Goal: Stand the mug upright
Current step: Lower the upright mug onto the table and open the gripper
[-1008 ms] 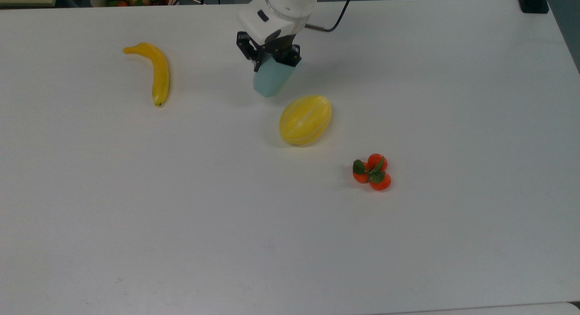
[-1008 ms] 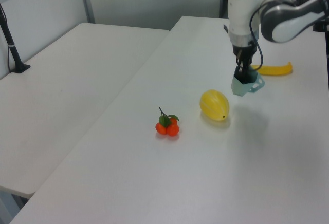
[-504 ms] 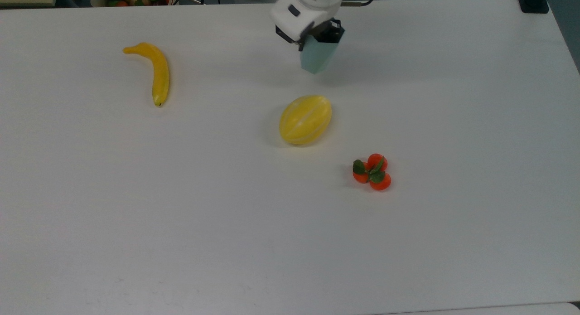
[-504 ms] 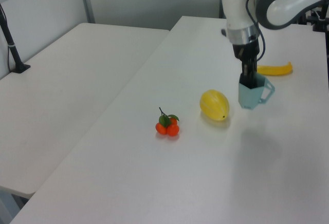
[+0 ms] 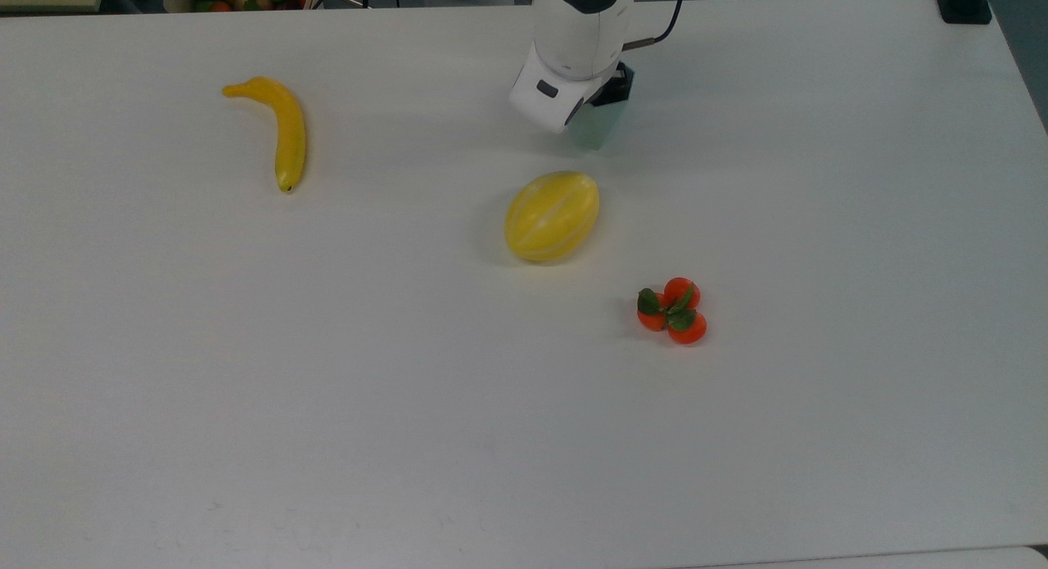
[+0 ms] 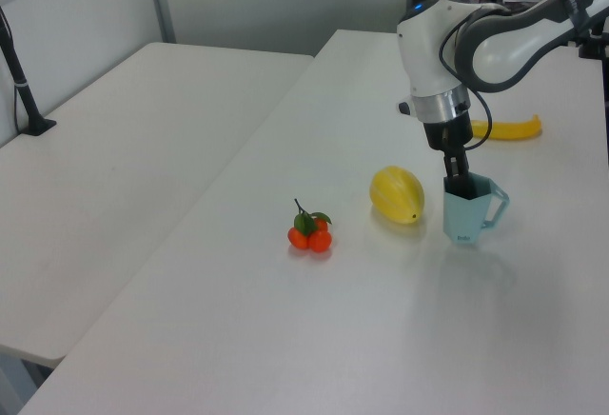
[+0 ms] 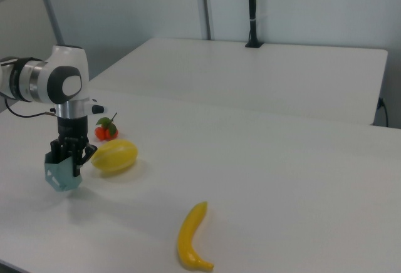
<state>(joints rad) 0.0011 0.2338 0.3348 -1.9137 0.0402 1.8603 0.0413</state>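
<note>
The mug [image 6: 467, 213] is gripped by its rim in the gripper [image 6: 460, 183], upright, for setting on the surface [image 6: 314, 320].

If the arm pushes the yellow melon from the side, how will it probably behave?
The yellow melon is oval and smooth, lying on its side on the flat table, so it will likely roll. It looks rigid, so probably no squashing. Rolling could carry it toward the mug nearby.
</note>
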